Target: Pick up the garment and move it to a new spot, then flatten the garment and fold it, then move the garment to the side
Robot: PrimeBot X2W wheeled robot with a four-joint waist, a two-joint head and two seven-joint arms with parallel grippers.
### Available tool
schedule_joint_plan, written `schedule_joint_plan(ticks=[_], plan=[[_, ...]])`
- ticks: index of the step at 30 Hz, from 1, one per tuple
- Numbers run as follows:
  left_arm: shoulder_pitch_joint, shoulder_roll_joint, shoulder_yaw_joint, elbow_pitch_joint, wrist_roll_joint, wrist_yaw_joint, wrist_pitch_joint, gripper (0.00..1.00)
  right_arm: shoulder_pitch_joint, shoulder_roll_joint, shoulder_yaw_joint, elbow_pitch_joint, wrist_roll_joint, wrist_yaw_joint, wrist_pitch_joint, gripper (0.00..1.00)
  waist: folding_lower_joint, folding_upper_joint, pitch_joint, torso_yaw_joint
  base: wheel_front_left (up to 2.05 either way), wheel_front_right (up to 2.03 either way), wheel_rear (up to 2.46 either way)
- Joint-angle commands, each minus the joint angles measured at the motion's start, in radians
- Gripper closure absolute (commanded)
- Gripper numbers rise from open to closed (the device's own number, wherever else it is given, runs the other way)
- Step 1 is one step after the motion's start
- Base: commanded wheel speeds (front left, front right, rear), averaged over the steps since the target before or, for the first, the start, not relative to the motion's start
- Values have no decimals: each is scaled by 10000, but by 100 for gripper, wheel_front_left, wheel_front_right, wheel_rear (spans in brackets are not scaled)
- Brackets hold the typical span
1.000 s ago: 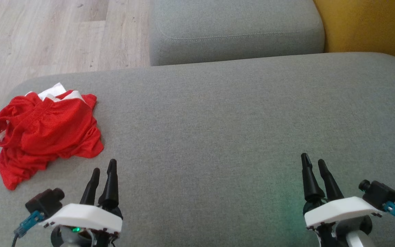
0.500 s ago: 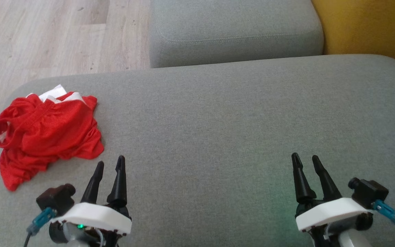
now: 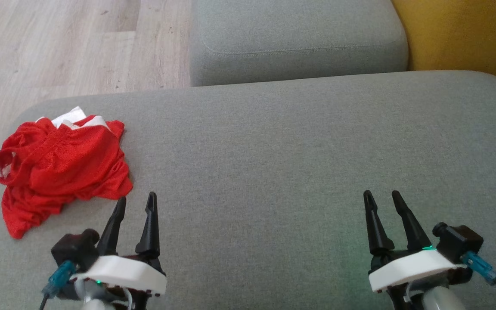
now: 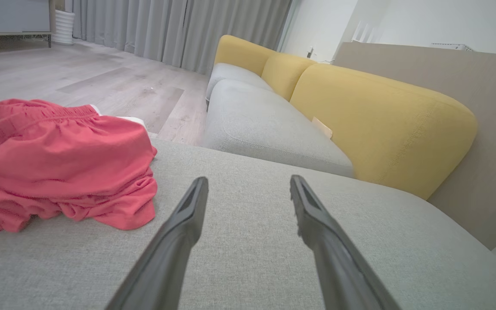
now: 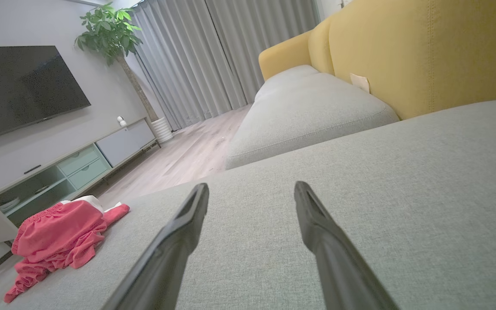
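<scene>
A crumpled red garment (image 3: 60,165) with white trim lies at the left end of the grey sofa cushion (image 3: 274,142). It also appears at the left of the left wrist view as the red garment (image 4: 54,165) and far off at the lower left of the right wrist view (image 5: 60,239). My left gripper (image 3: 136,202) hovers open just right of and nearer than the garment's corner, not touching it. My right gripper (image 3: 381,197) is open over bare cushion at the lower right. Both hold nothing.
A second grey seat cushion (image 3: 295,38) lies beyond, with a yellow backrest (image 3: 467,34) at the upper right. Wooden floor (image 3: 58,47) drops off past the cushion's far left edge. A TV stand (image 5: 58,172) and a plant (image 5: 110,30) stand across the room.
Both grippers have kept their fingers wide open. The left gripper has shifted right and slightly forward, the right gripper a little left. The garment has not moved.
</scene>
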Motion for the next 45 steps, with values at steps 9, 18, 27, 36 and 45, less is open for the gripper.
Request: schedule_joint_plan(ticks=[9,18,27,36,45], plan=[[-292,130,289,-455,1110,75,-451,0,-562,-49,197,-217,-1076,-7,-465,0,0,0,-126,42,0,0,0],[-118,142,355,-634,1866,146,-685,0,-521,-51,183,-167,-1829,-7,-701,0,0,0,-198,-5,0,0,0],[124,149,324,-412,2355,172,-824,0,-341,-53,201,-53,-2386,-7,-841,0,0,0,-328,35,0,0,0],[67,149,403,-278,2146,188,-824,0,-376,-53,28,-6,-2369,-7,-841,0,0,0,-202,75,0,0,0],[37,149,481,-334,2183,281,-824,0,-338,-53,-35,50,-2404,-7,-841,0,0,0,-169,83,0,0,0]])
